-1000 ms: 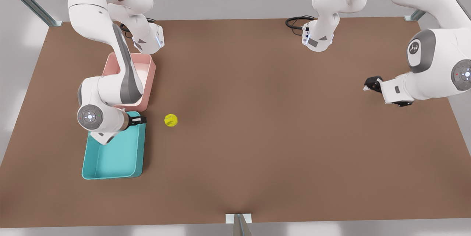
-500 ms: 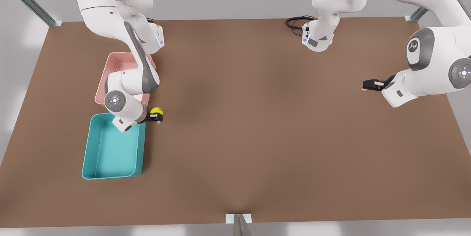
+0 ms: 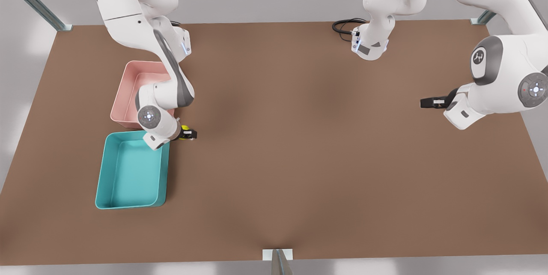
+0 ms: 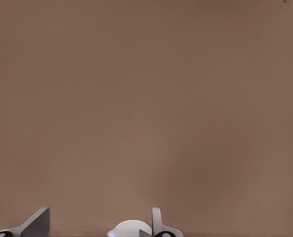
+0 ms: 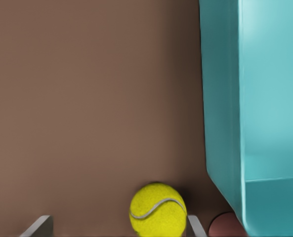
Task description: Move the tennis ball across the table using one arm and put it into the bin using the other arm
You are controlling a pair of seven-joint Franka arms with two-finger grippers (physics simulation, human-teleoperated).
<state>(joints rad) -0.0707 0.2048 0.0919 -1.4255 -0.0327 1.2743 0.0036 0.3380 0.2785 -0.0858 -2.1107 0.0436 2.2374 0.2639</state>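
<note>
Tennis ball point(image 3: 185, 129) sits on the brown table point(image 3: 299, 146), just beside the back right corner of the teal bin point(image 3: 130, 171), partly hidden by the right gripper point(image 3: 188, 133). In the right wrist view the ball point(image 5: 158, 209) lies between the two finger tips point(image 5: 37, 225), which stand apart with a clear gap on one side of the ball; the other finger is close against it. Teal bin wall point(image 5: 223, 113) is right alongside. Pink bin point(image 3: 135, 91) lies behind the teal one, touching or nearly so.

Left gripper point(image 3: 430, 103) hovers over bare table well apart, at the front view's right, waiting. Its fingers point(image 4: 37, 222) are spread, nothing between them.
</note>
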